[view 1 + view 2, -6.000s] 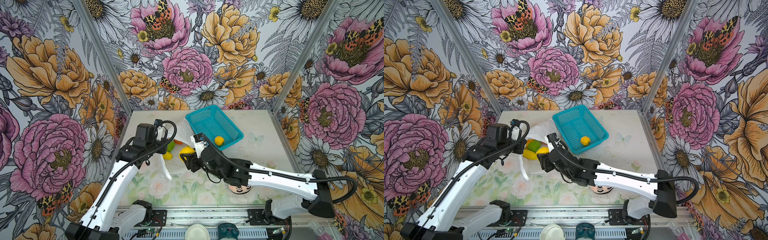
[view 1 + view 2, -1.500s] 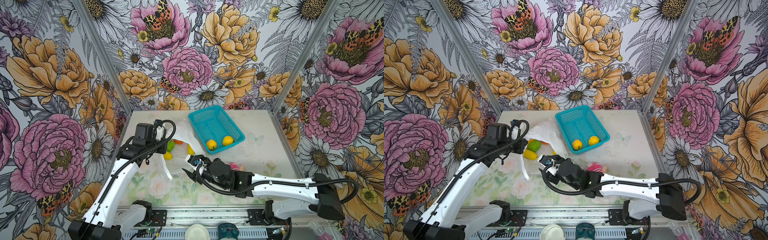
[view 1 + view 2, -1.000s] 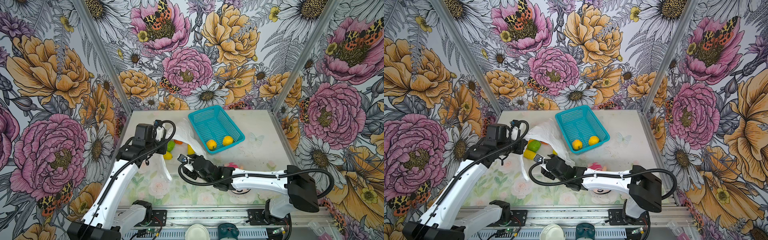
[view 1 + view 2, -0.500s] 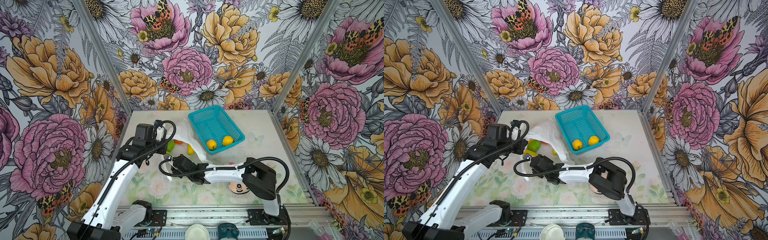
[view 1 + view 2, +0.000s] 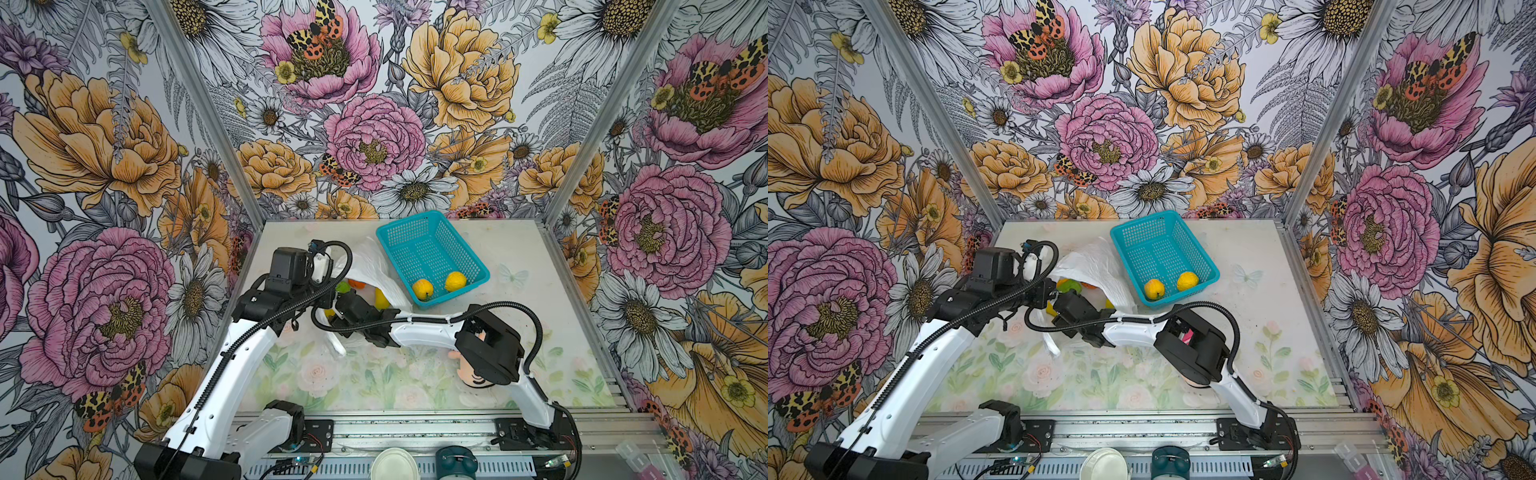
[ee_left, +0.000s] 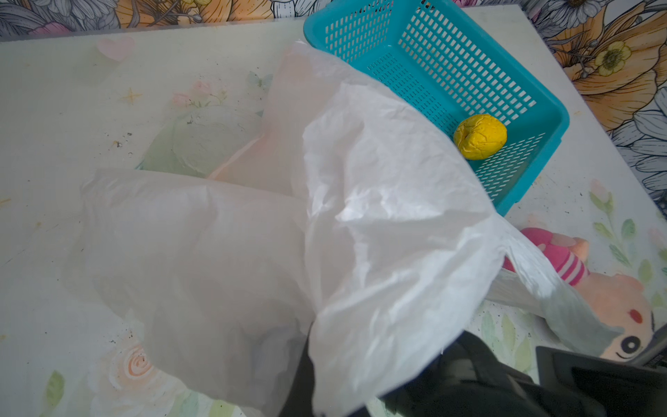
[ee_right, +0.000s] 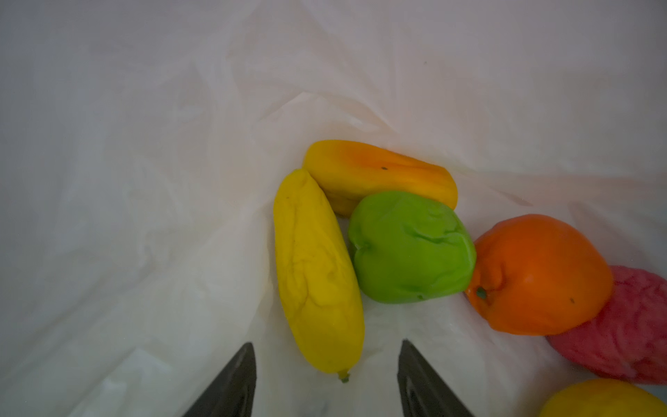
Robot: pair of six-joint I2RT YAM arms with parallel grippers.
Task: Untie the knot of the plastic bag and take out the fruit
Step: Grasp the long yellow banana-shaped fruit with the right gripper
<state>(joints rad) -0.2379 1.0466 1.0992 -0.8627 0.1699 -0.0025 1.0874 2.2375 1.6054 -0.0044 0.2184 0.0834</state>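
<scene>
The white plastic bag (image 5: 374, 270) lies beside the basket, its mouth lifted open. My left gripper (image 5: 330, 293) is shut on the bag's rim. In the left wrist view the film (image 6: 361, 234) covers its jaws. My right gripper (image 7: 326, 343) is open inside the bag, its fingers on either side of the near tip of a yellow oblong fruit (image 7: 317, 274) without touching it. Behind it lie a yellow-orange fruit (image 7: 379, 177), a green one (image 7: 411, 249), an orange one (image 7: 537, 274) and a pink-red one (image 7: 620, 325). The knot is out of view; a loose handle strip (image 5: 336, 345) trails on the table.
The teal basket (image 5: 432, 257) stands right of the bag and holds two yellow round fruits (image 5: 422, 288) (image 5: 455, 281). A pink-striped plush doll (image 6: 563, 260) lies near the front, partly under my right arm (image 5: 415, 328). Walls close the left, back and right.
My right arm has put the yellow round fruit it held by the bag's mouth into the basket and lowered its gripper into the bag. The left gripper has kept still, holding the bag open.
</scene>
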